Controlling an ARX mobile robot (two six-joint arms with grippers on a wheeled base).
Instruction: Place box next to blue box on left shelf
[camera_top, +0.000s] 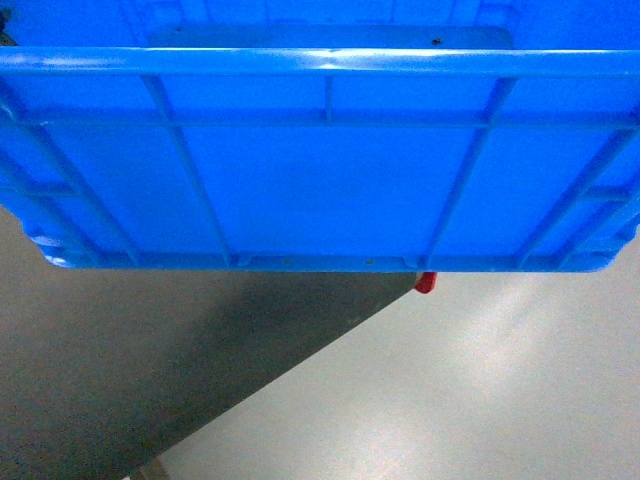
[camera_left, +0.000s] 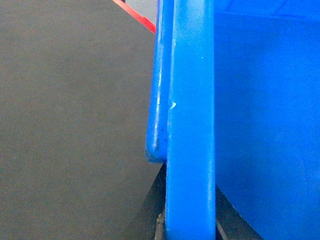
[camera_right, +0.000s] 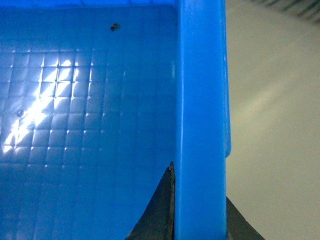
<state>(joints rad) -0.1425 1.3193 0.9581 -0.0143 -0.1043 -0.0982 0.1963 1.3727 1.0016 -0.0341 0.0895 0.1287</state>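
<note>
Across the upper half of my head view sits the box (camera_top: 320, 180), its ribbed blue side wall facing the camera and its thick rim running edge to edge near the top. Below it I see floor (camera_top: 480, 400): pale grey on the right, a dark wedge (camera_top: 150, 380) on the left. A small red piece (camera_top: 426, 283) shows just under the box's bottom edge, right of centre.

Left wrist view: the box rim runs vertically up the frame, with the inner wall to its right and dark floor to its left. The left gripper (camera_left: 187, 227) sits astride the rim at the bottom edge, one dark finger on each side and touching it; I read it as clamped on the box. A red strip (camera_left: 135, 15) crosses the top corner.

Right wrist view: same picture mirrored. The right gripper (camera_right: 197, 220) straddles the opposite rim, dark fingers pressed to both faces, clamped on. The box's gridded bottom lies left, with a small dark speck (camera_right: 115, 26) near the far wall. Pale floor lies to the right.

Left shelf not in any view.
</note>
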